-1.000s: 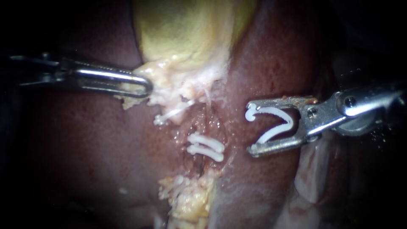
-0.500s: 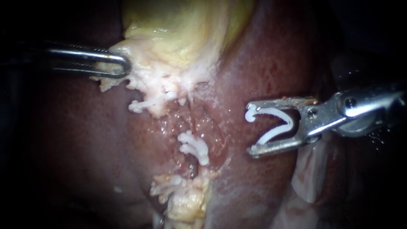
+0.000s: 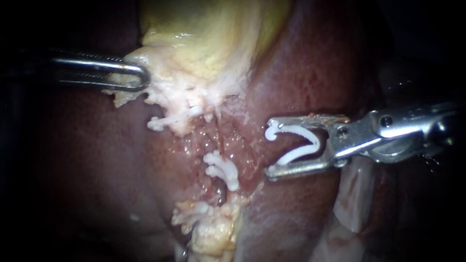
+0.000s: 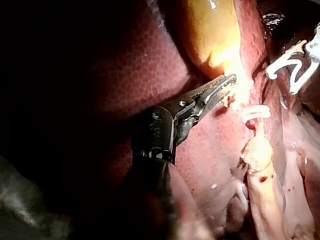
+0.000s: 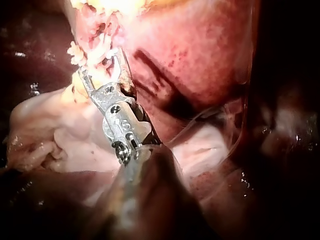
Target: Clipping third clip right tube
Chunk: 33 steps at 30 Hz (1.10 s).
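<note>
My right instrument [image 3: 270, 148] holds an open white clip [image 3: 297, 143], which touches both jaws; it hovers just right of the dissected groove. Two shut white clips [image 3: 223, 169] sit side by side on the right tube in that groove. A third shut clip [image 3: 162, 121] lies further left, under the pale tissue. My left instrument [image 3: 133, 75] is shut on the pale edge of the yellow gallbladder [image 3: 208, 39]. The left wrist view shows these jaws [image 4: 222, 89] on that edge, with the paired clips [image 4: 256, 112] beyond. In the right wrist view the right instrument [image 5: 100, 64] points at the pale tissue.
Dark red liver [image 3: 87, 160] lies on both sides of the groove. A lump of yellowish fatty tissue [image 3: 208, 225] sits below the paired clips. Pale pink tissue [image 3: 352, 204] lies under the right instrument's shaft.
The left instrument drew the gallbladder's edge up and to the left, stretching the groove. In the last half second the right instrument moved left with its clip, nearer the paired clips.
</note>
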Motion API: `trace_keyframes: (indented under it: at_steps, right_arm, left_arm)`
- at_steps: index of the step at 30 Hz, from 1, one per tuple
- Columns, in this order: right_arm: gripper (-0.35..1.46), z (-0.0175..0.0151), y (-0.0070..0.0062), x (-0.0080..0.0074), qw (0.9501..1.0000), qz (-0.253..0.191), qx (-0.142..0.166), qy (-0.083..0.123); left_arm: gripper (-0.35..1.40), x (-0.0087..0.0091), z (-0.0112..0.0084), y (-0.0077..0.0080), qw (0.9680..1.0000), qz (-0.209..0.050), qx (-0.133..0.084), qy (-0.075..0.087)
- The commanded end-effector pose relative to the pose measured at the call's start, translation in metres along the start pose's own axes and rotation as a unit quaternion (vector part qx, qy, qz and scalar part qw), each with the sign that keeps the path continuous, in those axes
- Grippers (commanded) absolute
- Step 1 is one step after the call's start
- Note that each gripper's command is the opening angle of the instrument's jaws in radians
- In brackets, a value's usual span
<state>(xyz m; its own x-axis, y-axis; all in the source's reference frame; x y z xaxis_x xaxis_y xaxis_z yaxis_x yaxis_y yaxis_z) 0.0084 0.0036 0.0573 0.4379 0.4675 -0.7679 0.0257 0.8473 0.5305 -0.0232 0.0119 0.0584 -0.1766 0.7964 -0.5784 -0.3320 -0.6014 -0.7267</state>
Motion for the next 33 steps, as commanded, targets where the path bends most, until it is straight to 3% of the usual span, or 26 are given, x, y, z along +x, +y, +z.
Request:
trace_keyframes:
  at_steps: [1,5,17,23,33]
  right_arm:
    - [0.49,0.0004,0.0001,-0.0003,1.0000,0.007,0.004,0.002]
    - [0.48,0.0017,0.0006,-0.0011,0.9992,0.024,0.031,0.008]
    - [0.48,0.0032,0.0043,-0.0039,0.9967,0.069,0.034,0.025]
    - [0.48,0.0037,0.0059,-0.0042,0.9954,0.081,0.034,0.038]
    - [0.48,0.0060,0.0070,-0.0046,0.9939,0.094,0.029,0.050]
  left_arm:
    - [-0.35,0.0000,0.0000,0.0000,1.0000,0.000,0.000,0.000]
    - [-0.35,0.0000,0.0000,0.0001,1.0000,0.000,0.000,0.000]
    - [-0.35,-0.0002,0.0001,0.0002,1.0000,0.003,0.001,0.000]
    - [-0.35,-0.0002,0.0002,0.0002,1.0000,0.003,0.002,0.000]
    - [-0.35,-0.0002,0.0003,0.0001,1.0000,0.003,0.002,0.000]
